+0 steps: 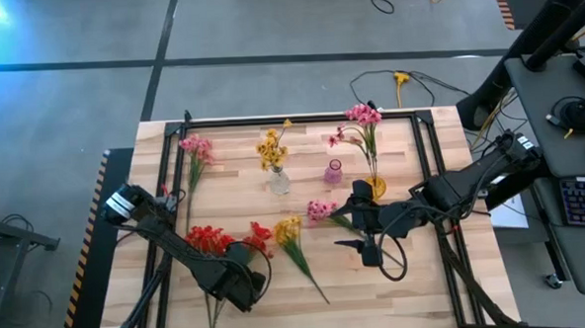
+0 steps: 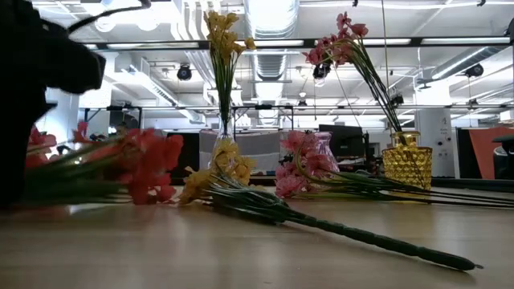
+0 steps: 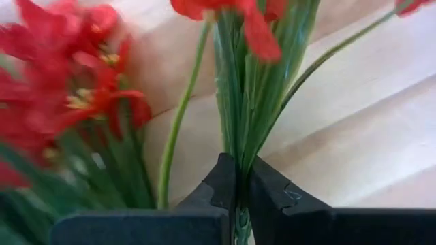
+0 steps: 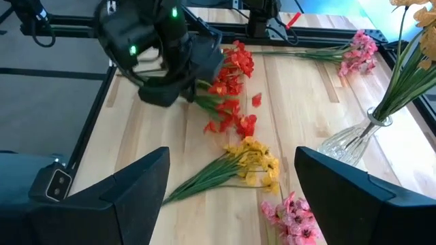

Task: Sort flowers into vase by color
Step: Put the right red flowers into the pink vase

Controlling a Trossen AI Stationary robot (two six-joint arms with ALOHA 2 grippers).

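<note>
Left hand (image 3: 236, 197) clamped on thin green stems of the red artificial flower sprig (image 1: 213, 239), low on the wooden table (image 1: 396, 278). Right hand (image 4: 231, 197) hovers apart, mid-table. Risk: neighbouring red stems get dragged up with it, they're bunched close. Grip point is hidden under the arm from above; stem count unclear.

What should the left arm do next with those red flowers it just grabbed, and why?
Probably lift straight up a little. The left gripper is shut on the green stems of a red flower sprig that lies on the table among other red blossoms. A short lift should free it before it goes to a vase. The right gripper waits open nearby.
</note>
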